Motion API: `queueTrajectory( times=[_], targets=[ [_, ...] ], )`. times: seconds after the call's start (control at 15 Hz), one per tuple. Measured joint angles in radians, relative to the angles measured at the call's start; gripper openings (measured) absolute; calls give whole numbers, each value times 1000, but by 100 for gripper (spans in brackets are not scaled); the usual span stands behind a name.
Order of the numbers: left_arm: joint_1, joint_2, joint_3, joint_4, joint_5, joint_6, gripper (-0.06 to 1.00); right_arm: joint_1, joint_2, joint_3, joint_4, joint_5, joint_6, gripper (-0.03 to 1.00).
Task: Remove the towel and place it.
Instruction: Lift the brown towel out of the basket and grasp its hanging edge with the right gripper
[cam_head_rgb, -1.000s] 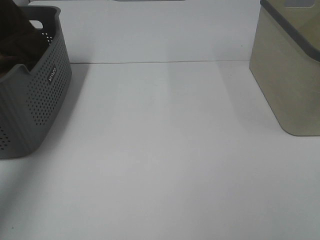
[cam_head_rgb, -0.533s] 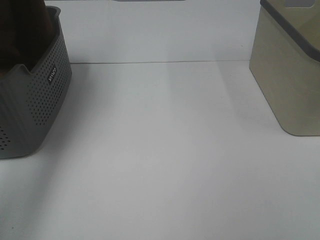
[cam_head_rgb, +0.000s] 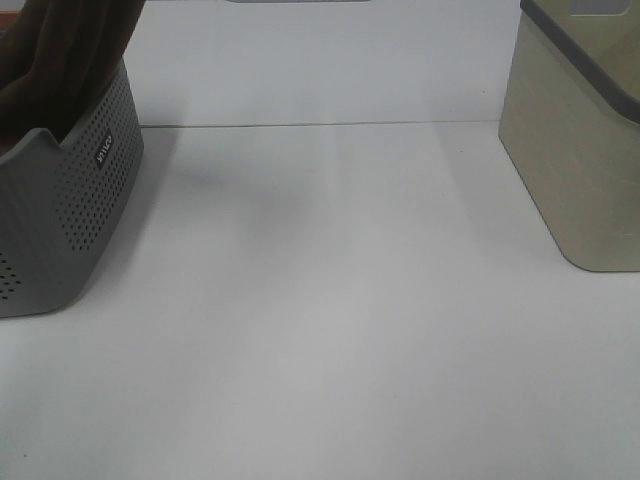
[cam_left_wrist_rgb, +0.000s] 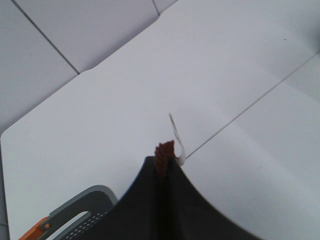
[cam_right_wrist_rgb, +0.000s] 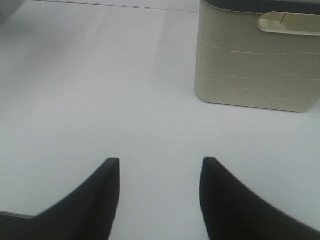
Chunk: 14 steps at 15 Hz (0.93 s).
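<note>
i'm in the lifting step: my left gripper (cam_left_wrist_rgb: 164, 161) is pinched tight on an edge of the towel (cam_head_rgb: 68, 55), with a sliver of brown cloth showing between the tips and the small white tag (cam_left_wrist_rgb: 177, 140) sticking out just beside them. from the high camera the towel hangs as a dark brown column from above the top of the picture down into the grey basket (cam_head_rgb: 70, 200) at the left of the table (cam_head_rgb: 330, 320). its lower part is inside the basket and not yet over the rim; how much lies in there i cannot tell. my right gripper (cam_right_wrist_rgb: 160, 164) holds nothing, its jaws about half open, hovering over bare table with the beige bin (cam_right_wrist_rgb: 252, 55) ahead of it. i judge the cloth caught but not out. the next move calls for more height on the left arm until the trailing end comes over the basket wall, then a carry toward the middle of the table, where i take it the towel should go. the hanging cloth could drag on the rim and shift the basket, or the thin pinch could slip, so a slow pull seems right.
</note>
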<state>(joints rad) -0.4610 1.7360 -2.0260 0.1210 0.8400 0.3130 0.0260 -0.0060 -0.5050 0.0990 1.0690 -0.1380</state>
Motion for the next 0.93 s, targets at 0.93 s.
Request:
queueTrajectory(
  times=[0.93],
  targets=[
    [-139, -81, 0, -107, 29, 22, 0, 0, 389, -5, 358, -24, -245, 48]
  ],
)
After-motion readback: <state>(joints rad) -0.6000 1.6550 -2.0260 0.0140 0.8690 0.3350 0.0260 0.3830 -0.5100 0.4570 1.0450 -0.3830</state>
